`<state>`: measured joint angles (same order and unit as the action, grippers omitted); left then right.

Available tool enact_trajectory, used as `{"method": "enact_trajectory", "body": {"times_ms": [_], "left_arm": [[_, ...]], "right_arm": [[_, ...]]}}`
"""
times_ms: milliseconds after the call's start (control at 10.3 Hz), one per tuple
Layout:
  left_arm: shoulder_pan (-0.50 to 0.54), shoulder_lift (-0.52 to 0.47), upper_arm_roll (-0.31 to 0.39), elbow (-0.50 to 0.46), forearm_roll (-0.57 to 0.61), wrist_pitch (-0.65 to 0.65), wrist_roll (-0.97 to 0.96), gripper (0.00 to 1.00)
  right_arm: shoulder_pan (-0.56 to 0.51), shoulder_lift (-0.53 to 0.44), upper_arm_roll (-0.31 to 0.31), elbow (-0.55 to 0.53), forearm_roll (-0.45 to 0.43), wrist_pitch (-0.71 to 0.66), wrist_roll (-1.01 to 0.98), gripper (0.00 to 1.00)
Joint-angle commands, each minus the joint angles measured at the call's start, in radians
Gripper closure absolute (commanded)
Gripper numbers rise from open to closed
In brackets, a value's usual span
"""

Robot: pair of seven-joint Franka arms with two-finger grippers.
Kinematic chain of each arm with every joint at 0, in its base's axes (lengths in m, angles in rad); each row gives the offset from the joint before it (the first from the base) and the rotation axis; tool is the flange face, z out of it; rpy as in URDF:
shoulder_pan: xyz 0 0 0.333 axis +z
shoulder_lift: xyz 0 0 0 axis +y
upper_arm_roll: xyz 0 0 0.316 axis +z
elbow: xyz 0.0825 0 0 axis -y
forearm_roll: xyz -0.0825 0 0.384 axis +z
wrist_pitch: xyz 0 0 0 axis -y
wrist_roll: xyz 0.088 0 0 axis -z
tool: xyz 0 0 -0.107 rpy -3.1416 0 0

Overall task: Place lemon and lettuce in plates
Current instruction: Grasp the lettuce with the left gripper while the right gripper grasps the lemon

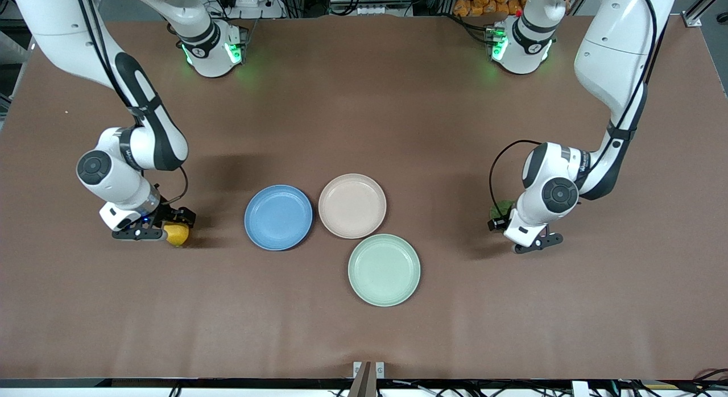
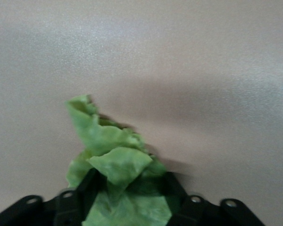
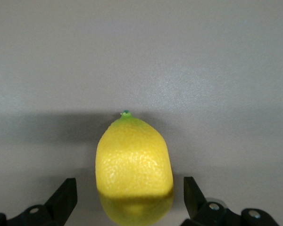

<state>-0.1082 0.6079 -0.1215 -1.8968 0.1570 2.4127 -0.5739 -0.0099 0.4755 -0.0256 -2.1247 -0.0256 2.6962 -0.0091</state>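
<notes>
- Two grippers are down at the table, one at each end, with three plates between them.
- My right gripper (image 1: 165, 231) sits low at the right arm's end of the table, around the lemon (image 1: 177, 234). In the right wrist view its fingers (image 3: 63, 197) stand wide apart with the lemon (image 3: 134, 172) between them and a clear gap on each side, so nothing is gripped.
- The lemon rests on the table (image 1: 364, 101), its nubbed tip pointing away from the wrist.
- My left gripper (image 1: 503, 215) is low at the left arm's end of the table, over the lettuce (image 1: 504, 206), which barely peeks out from under the wrist in the front view.
- In the left wrist view the lettuce (image 2: 115, 160) lies between the dark fingers (image 2: 82, 197), which are closing in on the leaf from both sides; I read that as not yet closed on the lettuce, with part of the leaf sticking out past the fingertips onto the table.
- From the right gripper toward the middle comes the blue plate (image 1: 278, 217), then the beige-pink plate (image 1: 352, 206) just beside it, with nothing in either.
- The mint-green plate (image 1: 384, 269) lies nearest the front camera, just beside the beige-pink one.
</notes>
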Motion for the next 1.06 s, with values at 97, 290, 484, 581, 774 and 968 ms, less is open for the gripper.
{"method": "enact_trajectory", "body": {"times_ms": [97,290,484,581,774,968], "left_arm": [[-0.001,-0.010,0.005,-0.002,0.009,0.002,-0.033,1.00],[-0.004,-0.048,-0.018,-0.001,0.009,-0.010,-0.056,1.00],[-0.008,-0.097,-0.029,-0.001,0.012,-0.072,-0.077,1.00],[-0.008,-0.123,-0.038,-0.001,0.012,-0.084,-0.078,1.00],[-0.010,-0.172,-0.072,0.001,0.012,-0.121,-0.102,1.00],[-0.011,-0.186,-0.108,0.016,0.012,-0.130,-0.151,1.00]], "right_arm": [[-0.007,0.046,0.004,0.005,-0.005,0.050,-0.008,0.00],[-0.005,0.067,0.004,0.006,-0.007,0.069,-0.008,0.00],[-0.007,0.077,0.004,0.012,-0.007,0.070,-0.008,0.00],[-0.007,0.078,0.004,0.014,-0.007,0.070,-0.008,0.00],[-0.007,0.080,0.004,0.017,-0.007,0.070,-0.008,0.00],[-0.007,0.080,0.004,0.019,-0.007,0.070,-0.009,0.13]]}}
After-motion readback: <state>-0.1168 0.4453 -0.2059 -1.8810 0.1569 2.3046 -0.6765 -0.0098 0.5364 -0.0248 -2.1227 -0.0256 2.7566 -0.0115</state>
